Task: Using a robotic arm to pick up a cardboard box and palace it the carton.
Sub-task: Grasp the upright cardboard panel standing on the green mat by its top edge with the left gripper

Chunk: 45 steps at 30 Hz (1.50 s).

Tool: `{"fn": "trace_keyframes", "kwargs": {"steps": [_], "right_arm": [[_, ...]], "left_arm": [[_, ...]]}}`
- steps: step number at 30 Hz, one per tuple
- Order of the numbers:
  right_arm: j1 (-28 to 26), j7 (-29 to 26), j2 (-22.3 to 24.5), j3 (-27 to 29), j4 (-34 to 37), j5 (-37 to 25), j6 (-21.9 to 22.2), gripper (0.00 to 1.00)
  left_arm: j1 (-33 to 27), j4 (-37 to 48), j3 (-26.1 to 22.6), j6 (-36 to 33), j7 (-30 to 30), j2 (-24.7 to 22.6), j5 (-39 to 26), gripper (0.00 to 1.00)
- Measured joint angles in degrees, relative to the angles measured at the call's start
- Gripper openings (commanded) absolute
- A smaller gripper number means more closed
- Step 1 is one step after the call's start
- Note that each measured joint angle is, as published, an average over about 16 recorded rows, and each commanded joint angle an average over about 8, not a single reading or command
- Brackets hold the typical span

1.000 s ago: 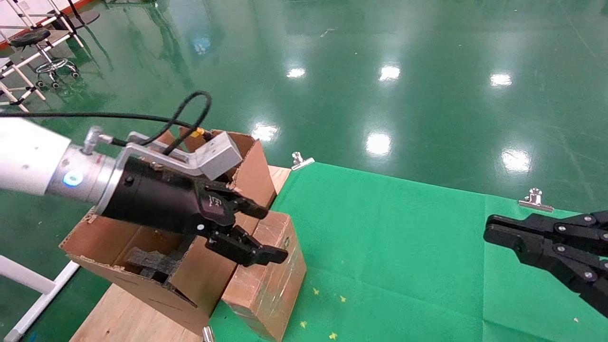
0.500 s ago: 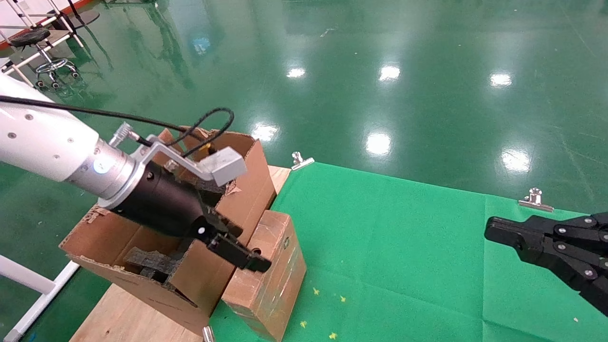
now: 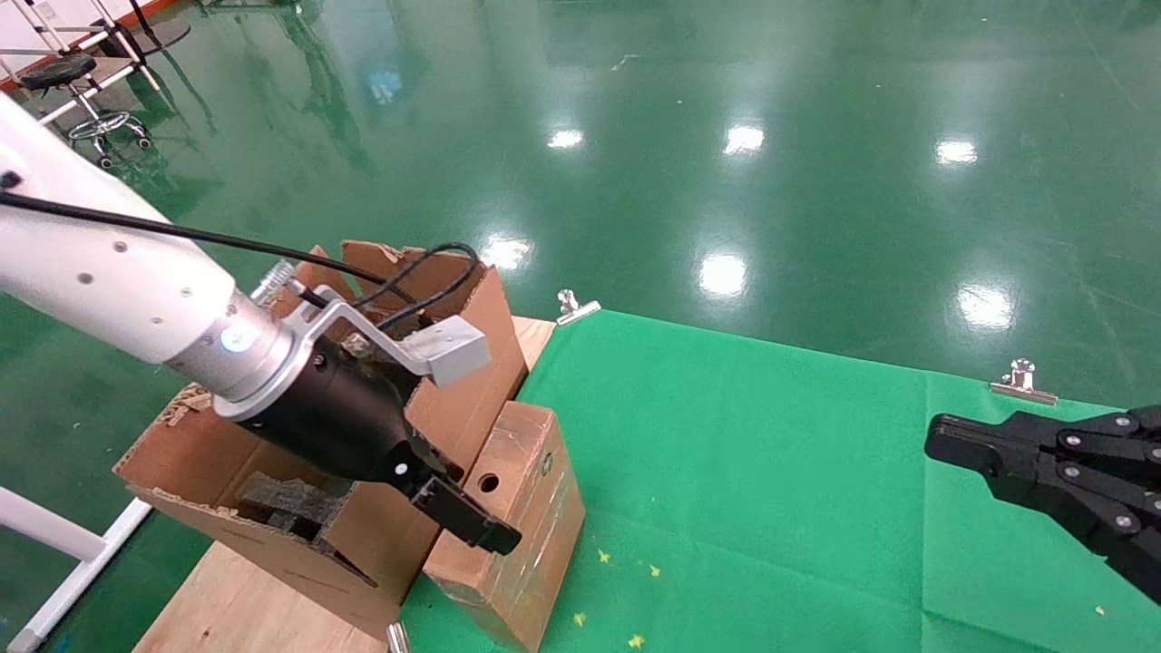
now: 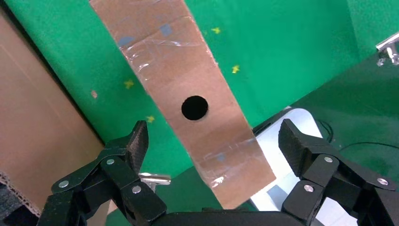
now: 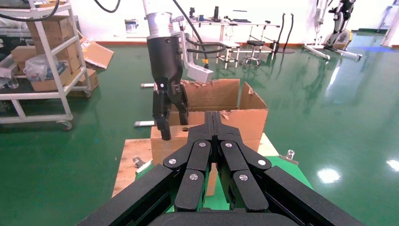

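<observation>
There is one small cardboard box [image 3: 517,508] and one big carton [image 3: 363,453]. The two stand side by side on the worktop [image 3: 227,599], with a gap between them. The box is to the right of the carton. It sits at the left edge of the green cloth [image 3: 771,472] that covers most of the worktop.

The cardboard box is closed. Its top is a long, thin strip with one round hole [image 3: 489,482] in it, and that face points up. The long way of the top runs from near the robot to far from it. There is clear tape on this top face, seen in the left wrist view.

The carton is open at the top, with its flaps standing up. Black foam [image 3: 281,503] lies inside it.

There are two arms. The robotic arm [image 3: 118,281] on the left reaches over the carton. Its left end effector [image 3: 467,521] hangs just above the cardboard box. In the left wrist view its fingers [image 4: 136,146] are spread wide, one on each side of the box top, and they hold nothing.

The right end effector [image 3: 943,444] is far off to the right, over the green cloth. Its fingers are pressed tight together with nothing between them.

Two silver clips [image 3: 577,307] hold the far edge of the cloth.
</observation>
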<state>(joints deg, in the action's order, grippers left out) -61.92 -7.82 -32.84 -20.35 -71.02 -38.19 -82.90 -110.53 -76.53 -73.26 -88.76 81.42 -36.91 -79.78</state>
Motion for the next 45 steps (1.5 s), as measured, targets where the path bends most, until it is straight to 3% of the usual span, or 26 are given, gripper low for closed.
{"fn": "trace_keyframes", "kwargs": {"steps": [2,3,10,12,45], "right_arm": [[0.0,0.0,0.0,0.0,0.0,0.0,0.0,1.00],[0.0,0.0,0.0,0.0,0.0,0.0,0.0,1.00],[0.0,0.0,0.0,0.0,0.0,0.0,0.0,1.00],[0.0,0.0,0.0,0.0,0.0,0.0,0.0,1.00],[0.0,0.0,0.0,0.0,0.0,0.0,0.0,1.00]], "left_arm": [[0.0,-0.1,-0.7,0.4,0.6,-0.5,-0.4,1.00],[0.0,-0.2,-1.0,0.5,0.8,-0.7,-0.6,0.93],[0.1,-0.4,-2.6,1.5,2.2,-2.1,-1.6,0.09],[0.1,-0.4,-2.8,1.7,2.4,-2.3,-1.8,0.00],[0.2,-0.3,-2.6,1.6,2.3,-2.3,-1.8,0.00]]}}
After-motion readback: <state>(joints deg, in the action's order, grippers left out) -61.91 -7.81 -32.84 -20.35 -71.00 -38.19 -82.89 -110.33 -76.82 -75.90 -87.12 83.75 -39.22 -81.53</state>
